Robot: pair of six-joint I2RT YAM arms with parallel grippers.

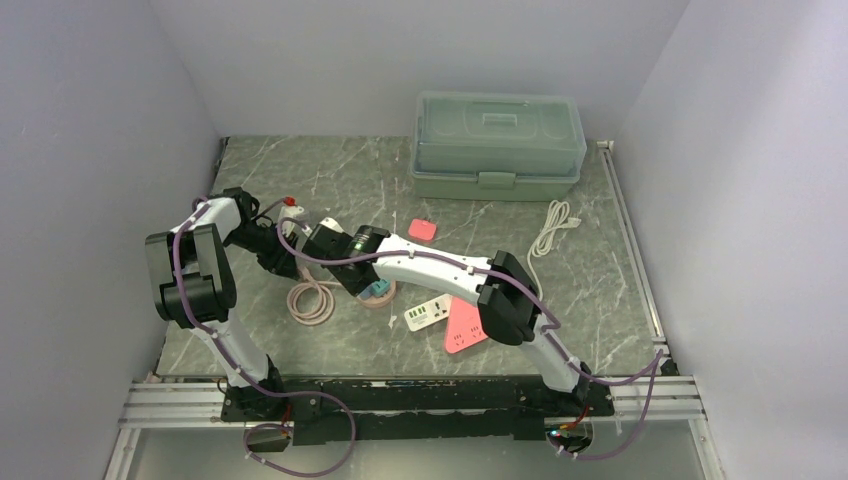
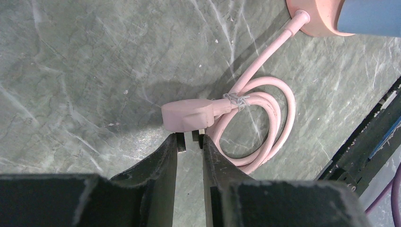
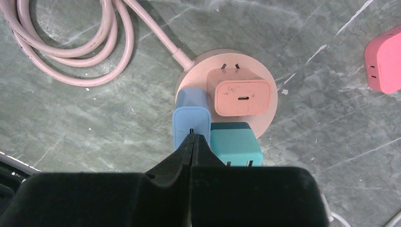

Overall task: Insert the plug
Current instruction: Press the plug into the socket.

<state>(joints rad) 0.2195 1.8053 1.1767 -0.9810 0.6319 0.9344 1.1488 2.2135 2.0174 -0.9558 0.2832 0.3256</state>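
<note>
Plug, pink, held off table in left wrist view. Left gripper narrowly parted on it, plug evidently held. Grasp step done: closed on plug.
Right wrist view: right gripper pinched closed, empty, over blue adapter.
Top view: white power strip, likely target, lies nearby.

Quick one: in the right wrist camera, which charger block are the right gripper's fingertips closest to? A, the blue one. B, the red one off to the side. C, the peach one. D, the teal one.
A: the right gripper, fingers closed together, has its tips over the blue block on the round pink hub, while the peach block and teal block sit off to one side of them.
</note>
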